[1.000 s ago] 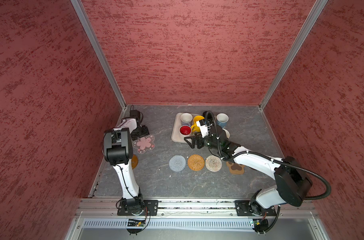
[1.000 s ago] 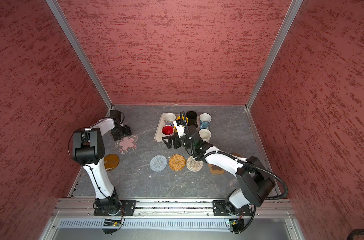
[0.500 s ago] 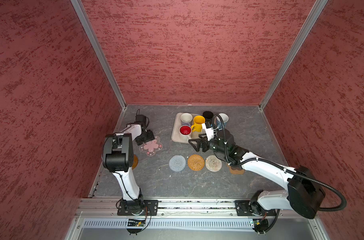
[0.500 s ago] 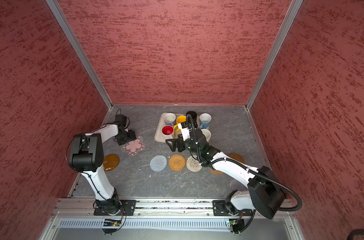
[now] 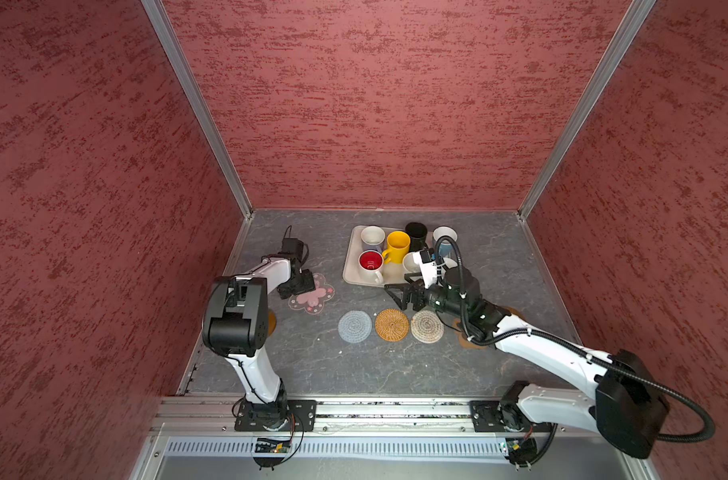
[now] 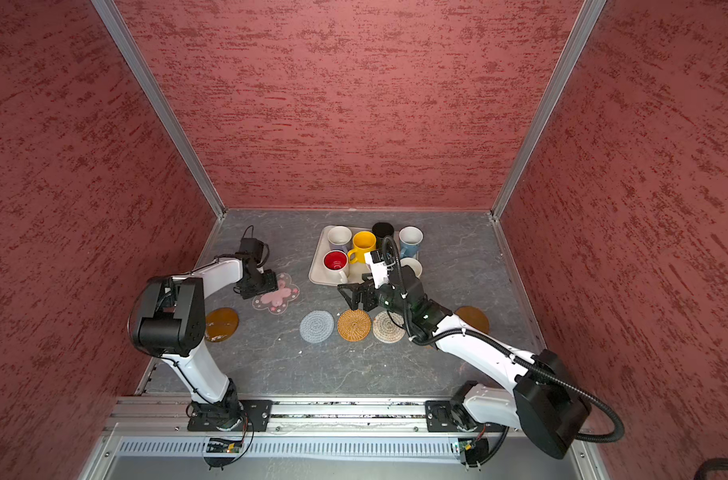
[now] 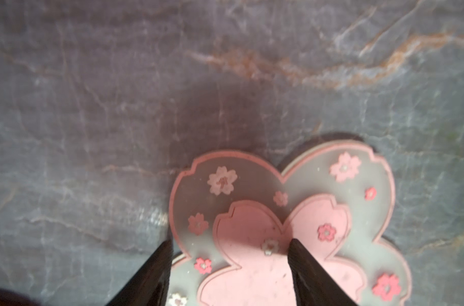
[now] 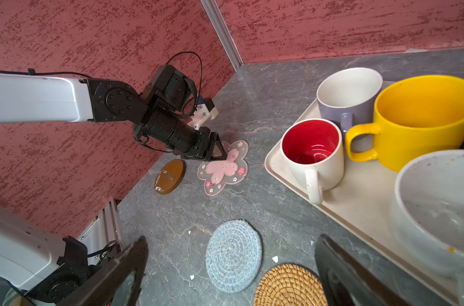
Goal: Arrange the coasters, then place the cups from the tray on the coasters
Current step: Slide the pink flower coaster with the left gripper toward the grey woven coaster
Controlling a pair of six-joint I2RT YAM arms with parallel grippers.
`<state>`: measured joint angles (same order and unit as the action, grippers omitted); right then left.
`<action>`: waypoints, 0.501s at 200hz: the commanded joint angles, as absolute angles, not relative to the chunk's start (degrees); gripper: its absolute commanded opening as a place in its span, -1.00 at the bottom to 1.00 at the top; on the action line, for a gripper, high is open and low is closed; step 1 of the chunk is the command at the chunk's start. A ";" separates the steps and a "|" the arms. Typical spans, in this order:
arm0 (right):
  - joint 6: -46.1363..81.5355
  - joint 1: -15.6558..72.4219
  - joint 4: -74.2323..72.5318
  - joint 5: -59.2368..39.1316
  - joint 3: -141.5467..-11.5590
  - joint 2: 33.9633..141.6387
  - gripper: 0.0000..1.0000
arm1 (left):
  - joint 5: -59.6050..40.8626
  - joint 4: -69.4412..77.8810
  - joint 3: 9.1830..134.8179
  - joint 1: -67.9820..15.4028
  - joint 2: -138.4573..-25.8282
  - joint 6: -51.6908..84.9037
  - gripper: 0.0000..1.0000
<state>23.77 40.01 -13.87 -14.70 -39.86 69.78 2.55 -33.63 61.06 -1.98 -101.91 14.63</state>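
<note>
Left jaws (image 7: 229, 243): parted, tips down on the pink flower coaster (image 5: 312, 297). One tip is set just off a petal's rim and the other on the pink centre; no clamp is seen.

Right jaws (image 8: 231, 239): spread wide and empty, held above the tabletop between the tray (image 8: 358, 212) and the woven row.

Grey-blue round (image 5: 355, 326), orange-tan round (image 5: 392, 325) and beige round (image 5: 427, 326) are laid side by side. One wooden disc (image 6: 221, 324) lies near the left arm, well apart from the row. All cups are on the tray, packed close.

Risks, as judged:
- The flower coaster looks thin and soft. If it is dragged under pressure it may buckle, or slip free and be left askew.
- If it is pushed too far, the grey-blue round could be shoved out of line.
- The red-inside cup (image 8: 313, 148) has its handle turned outward at the tray's edge, and a low reach could clip it.
- The yellow cup (image 8: 424, 119) stands touching its neighbours, so one lift may tip another.
- The right forearm hangs over the brown paw coaster, which could be swept aside.
</note>
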 commanded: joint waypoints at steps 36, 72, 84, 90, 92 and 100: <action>25.22 39.90 -15.90 -13.64 -37.40 67.06 0.97 | 3.66 -34.56 56.19 -3.50 -96.24 16.79 0.39; 24.95 39.88 -16.38 -13.84 -37.67 68.91 0.97 | 4.22 -35.78 60.15 -3.80 -93.09 15.42 0.53; 24.88 39.89 -16.72 -13.89 -38.00 69.79 0.97 | 4.20 -37.03 62.95 -3.78 -94.16 14.31 0.56; 24.71 39.89 -16.85 -13.84 -38.16 70.23 0.97 | 4.24 -37.70 64.54 -3.82 -95.09 13.73 0.56; 24.61 39.90 -16.82 -13.81 -38.24 70.36 0.97 | 4.29 -37.92 65.04 -3.86 -95.40 13.54 0.56; 24.46 39.88 -16.83 -13.67 -38.57 70.97 0.97 | 4.61 -38.77 67.00 -3.78 -97.02 12.77 0.56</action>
